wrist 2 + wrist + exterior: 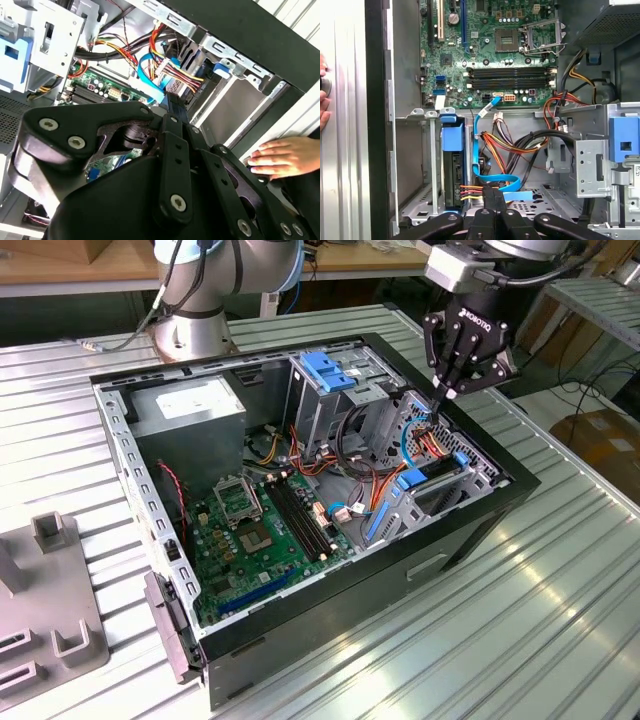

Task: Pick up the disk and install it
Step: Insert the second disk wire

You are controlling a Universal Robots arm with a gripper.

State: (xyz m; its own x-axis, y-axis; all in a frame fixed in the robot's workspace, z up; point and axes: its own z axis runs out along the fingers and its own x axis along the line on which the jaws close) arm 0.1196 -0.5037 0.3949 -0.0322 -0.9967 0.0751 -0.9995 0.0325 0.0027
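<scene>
Hovering: gripper fingers pressed together, upper right, over cables | disk sitting in bay | judging: rigid, fragile; gripping blue rails.

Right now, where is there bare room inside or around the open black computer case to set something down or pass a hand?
Free: the ribbed metal table on the exterior view's right of the case; the empty bay between the case wall and the black, blue-railed disk. Crowded: the coloured cables around the gripper.
</scene>
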